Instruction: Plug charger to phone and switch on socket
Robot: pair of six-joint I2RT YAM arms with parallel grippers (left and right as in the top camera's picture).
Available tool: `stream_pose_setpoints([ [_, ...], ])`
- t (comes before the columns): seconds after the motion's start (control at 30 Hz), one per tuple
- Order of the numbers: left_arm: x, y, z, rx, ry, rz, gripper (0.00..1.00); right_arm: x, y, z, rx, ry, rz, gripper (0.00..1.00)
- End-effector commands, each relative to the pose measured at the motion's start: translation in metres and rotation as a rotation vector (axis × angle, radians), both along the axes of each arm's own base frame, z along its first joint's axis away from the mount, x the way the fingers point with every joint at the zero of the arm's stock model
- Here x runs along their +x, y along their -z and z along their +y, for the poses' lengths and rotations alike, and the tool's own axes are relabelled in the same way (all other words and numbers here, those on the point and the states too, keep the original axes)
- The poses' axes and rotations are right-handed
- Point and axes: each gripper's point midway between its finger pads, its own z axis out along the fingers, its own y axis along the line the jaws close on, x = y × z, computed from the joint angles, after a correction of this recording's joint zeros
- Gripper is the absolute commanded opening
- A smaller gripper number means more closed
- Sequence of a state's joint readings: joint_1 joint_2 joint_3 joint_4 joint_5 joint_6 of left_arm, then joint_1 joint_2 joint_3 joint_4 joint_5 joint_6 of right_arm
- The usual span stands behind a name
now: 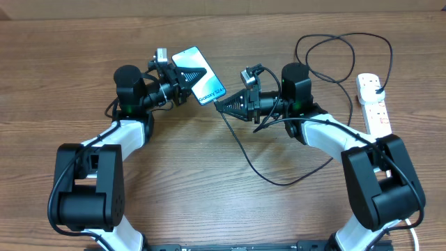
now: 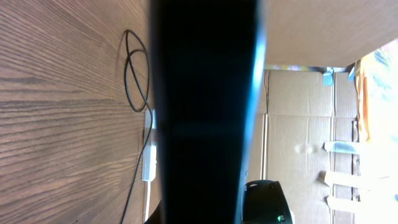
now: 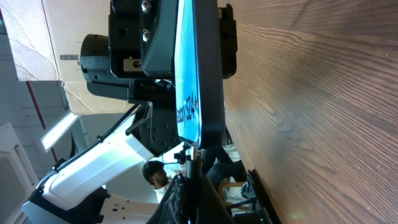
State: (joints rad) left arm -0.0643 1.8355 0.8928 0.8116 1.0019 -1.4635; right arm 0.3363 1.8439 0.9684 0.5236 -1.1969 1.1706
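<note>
my left gripper clamped phone, likely presenting port end | my right gripper pinched charger tip just beside phone, aligning

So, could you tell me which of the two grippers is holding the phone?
The left gripper, shut on the phone; the right gripper instead pinches the charger by its tip.
</note>
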Motion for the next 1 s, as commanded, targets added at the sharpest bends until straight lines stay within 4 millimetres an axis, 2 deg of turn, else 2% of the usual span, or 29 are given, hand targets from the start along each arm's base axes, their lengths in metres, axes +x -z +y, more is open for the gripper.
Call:
stream_pose_setpoints([
  [0.0,-0.025,-0.01,-0.027,-0.021,0.162,-0.009,0.04,0.022,0.002,-0.004,-0.026,0.112,-0.044,0.04],
  [0.8,-0.04,-0.011,-0.035,-0.033,0.246,0.005,0.04,0.027,0.006,-0.005,-0.046,0.142,-0.078,0.04],
  [0.97,-0.043,-0.006,-0.036,-0.034,0.26,0.038,0.04,0.029,0.006,-0.005,-0.051,0.149,-0.1,0.04],
])
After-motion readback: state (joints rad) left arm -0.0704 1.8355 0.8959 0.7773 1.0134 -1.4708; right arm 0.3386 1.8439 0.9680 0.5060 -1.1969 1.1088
